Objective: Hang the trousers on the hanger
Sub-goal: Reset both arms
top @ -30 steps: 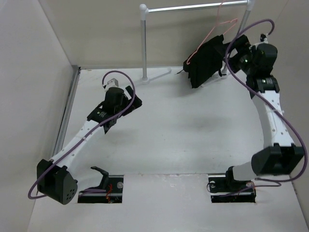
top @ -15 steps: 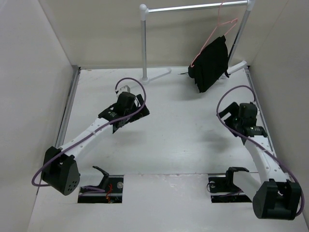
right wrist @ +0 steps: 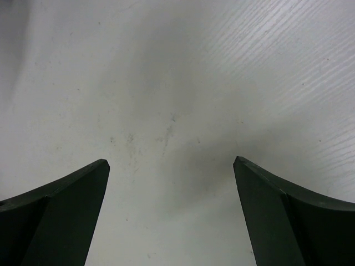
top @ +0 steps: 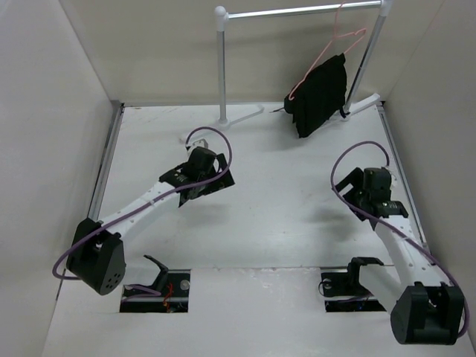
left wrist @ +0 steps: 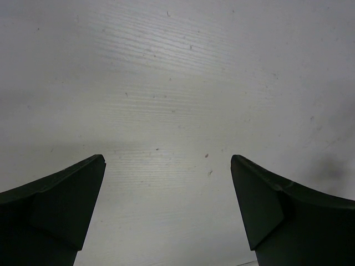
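Trousers are draped over the pink hanger hooked on the rack at far right, hanging on their own, so I reckon that's why my left gripper and right gripper both hover spread wide, holding nothing, over the table.

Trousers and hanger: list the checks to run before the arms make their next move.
1. The trousers hang on the hanger: ok.
2. The hanger's hook sits over the rack crossbar: ok.
3. The left gripper is open and holds nothing: ok.
4. The right gripper is open and holds nothing: ok.
5. Both grippers are apart from the trousers: ok.
6. The trousers are seated securely on the hanger: cannot tell.
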### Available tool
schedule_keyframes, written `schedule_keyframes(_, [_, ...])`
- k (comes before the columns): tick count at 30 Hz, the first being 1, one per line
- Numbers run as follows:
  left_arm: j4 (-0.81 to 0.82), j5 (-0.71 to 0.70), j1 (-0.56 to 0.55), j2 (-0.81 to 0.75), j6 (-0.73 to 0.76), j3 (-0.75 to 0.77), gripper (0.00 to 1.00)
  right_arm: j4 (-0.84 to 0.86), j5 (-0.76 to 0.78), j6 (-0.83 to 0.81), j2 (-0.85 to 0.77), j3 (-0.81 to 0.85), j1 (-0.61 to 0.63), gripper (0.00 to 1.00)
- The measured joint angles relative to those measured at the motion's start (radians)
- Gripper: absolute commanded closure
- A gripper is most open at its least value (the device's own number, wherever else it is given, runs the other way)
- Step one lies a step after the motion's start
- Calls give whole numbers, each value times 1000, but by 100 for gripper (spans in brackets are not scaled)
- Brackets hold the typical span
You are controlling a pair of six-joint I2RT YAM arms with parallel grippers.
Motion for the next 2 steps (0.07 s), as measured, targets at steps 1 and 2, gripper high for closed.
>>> schedule_keyframes(1, [0,0,-2,0,0,0,0,2,0,0,7,0,8,0])
schedule_keyframes(2, [0,0,-6,0,0,0,0,3,0,0,14,0,19,0])
